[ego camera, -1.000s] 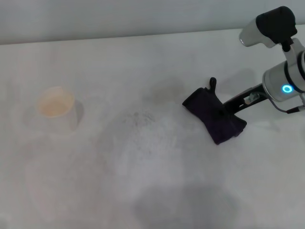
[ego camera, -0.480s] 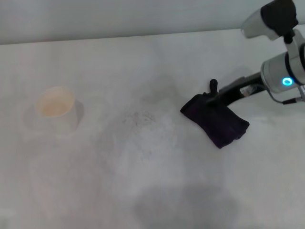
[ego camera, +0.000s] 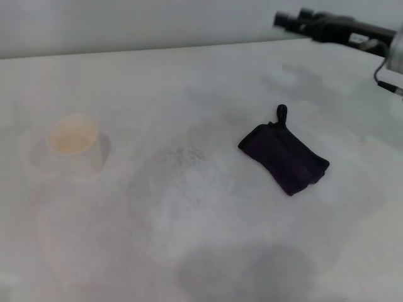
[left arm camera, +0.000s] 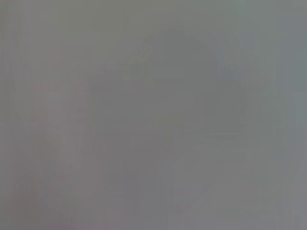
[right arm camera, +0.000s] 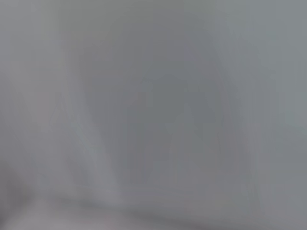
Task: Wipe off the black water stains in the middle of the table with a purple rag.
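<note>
— White worktop [ego camera: 208, 251], faintly smeared with grey, is seen across the whole head view. What is found at its left?

— A paper cup [ego camera: 73, 146] is stood upright there, well apart from everything else. Grey speckled smudges [ego camera: 182, 154] are spread near the middle.

— And the cloth?

— The purple rag [ego camera: 284, 158] is laid flat right of the smudges, folded, with its loop turned toward the far edge. It is touched by nothing. No round black blot can be made out.

— The arms?

— The right gripper [ego camera: 291, 19] is held high at the far right, well apart from the rag; its jaws appear slightly apart and empty. The left gripper is not shown. Nothing can be made out in either wrist view.
</note>
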Controlling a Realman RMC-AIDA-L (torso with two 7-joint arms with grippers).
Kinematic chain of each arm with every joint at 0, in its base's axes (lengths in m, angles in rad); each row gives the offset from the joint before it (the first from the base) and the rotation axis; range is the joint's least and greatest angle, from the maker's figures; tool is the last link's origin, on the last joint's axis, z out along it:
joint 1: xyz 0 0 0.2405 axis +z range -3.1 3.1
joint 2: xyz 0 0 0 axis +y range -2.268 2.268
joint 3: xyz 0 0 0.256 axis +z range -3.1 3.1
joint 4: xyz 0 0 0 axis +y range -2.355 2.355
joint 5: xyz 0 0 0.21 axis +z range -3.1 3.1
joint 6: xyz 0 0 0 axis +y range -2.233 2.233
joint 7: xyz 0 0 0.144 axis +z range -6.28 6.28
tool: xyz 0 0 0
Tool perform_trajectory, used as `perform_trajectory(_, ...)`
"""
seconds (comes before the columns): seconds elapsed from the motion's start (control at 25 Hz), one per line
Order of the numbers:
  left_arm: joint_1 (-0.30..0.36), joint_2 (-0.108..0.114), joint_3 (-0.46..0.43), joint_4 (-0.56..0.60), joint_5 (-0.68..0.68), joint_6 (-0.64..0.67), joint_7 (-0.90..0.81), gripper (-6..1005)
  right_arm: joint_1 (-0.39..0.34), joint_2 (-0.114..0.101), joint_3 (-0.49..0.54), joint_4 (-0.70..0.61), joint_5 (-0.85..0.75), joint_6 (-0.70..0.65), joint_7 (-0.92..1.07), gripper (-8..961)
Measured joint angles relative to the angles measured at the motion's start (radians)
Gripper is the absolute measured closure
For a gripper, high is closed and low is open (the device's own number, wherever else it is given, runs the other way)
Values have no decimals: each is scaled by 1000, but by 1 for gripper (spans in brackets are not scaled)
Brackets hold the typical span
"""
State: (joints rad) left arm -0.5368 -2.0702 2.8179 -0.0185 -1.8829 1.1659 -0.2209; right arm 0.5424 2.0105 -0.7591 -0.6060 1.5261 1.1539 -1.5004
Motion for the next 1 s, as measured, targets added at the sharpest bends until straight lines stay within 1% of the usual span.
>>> perform_trajectory(0.04,0,0,0,-1,-2,-3,0,119,-12,0,23,52,94,5,-83,141)
perform_trajectory(0.16,0,-1,1,-2,-3,-8,1,119,-58,3,57,157,316,12,-333,109)
perform_trajectory(0.24,1,-1,5,-2,0,-17,3,119,-76,7,67,254,477,30,-565,88)
perform_trajectory(0.36,0,-1,10,-2,7,-39,6,119,-77,9,69,433,703,56,-979,77)
perform_trajectory(0.4,0,-1,11,-1,13,-45,7,119,-73,11,69,510,792,53,-1171,77)
perform_trajectory(0.44,0,-1,11,-1,21,-49,7,119,-73,11,69,510,792,53,-1171,77)
perform_trajectory(0.52,-1,-2,11,5,70,-61,6,119,-70,13,71,559,868,36,-1326,77)
perform_trajectory(0.56,-1,-2,11,5,70,-61,6,119,-70,13,71,559,868,36,-1326,77)
perform_trajectory(0.6,-1,-2,11,4,104,-69,7,119,-70,12,75,564,882,27,-1345,77)
perform_trajectory(0.76,-7,-3,11,-3,210,-106,46,119,-61,12,100,562,889,4,-1315,77)
perform_trajectory(0.92,-13,-7,11,24,226,-117,123,120,-54,6,104,559,891,-10,-1298,77)
perform_trajectory(1.0,-13,-8,11,36,226,-118,134,120,-51,5,107,554,891,-31,-1291,77)
